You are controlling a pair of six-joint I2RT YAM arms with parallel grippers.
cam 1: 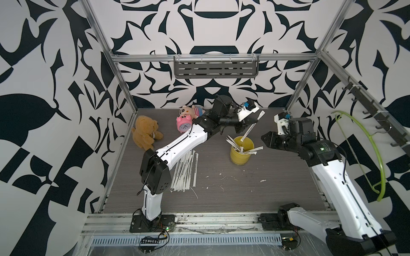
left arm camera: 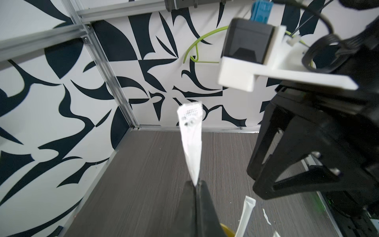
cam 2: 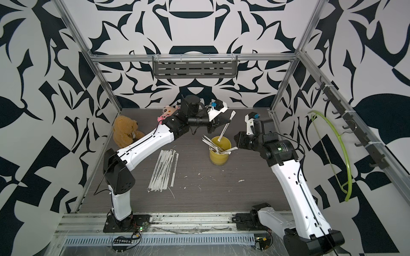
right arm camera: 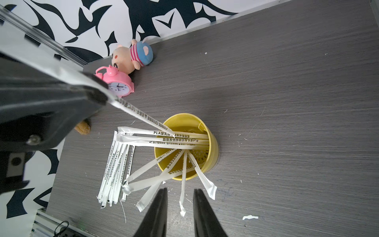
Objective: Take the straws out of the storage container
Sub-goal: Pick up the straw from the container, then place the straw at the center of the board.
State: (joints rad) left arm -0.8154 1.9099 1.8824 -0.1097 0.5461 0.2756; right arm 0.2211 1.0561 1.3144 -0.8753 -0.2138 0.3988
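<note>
straws (right arm camera: pixel 180 141): several fanned in cup (cam 1: pixel 238 158), mid-table (cam 1: pixel 266 195); pile (cam 1: pixel 185 175) lies flat to cup's left | held straw (cam 1: pixel 250 129): tilted, lower end at cup mouth | left gripper (left arm camera: pixel 195 184): clamped on it | right gripper (right arm camera: pixel 180 190): jaws narrowly apart, empty, near cup | clock (cam 1: pixel 183 126): at back

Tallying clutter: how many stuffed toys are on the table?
2: a brown teddy bear by the left wall; a pig doll at the back wall, behind the alarm clock. None seems hidden.
</note>
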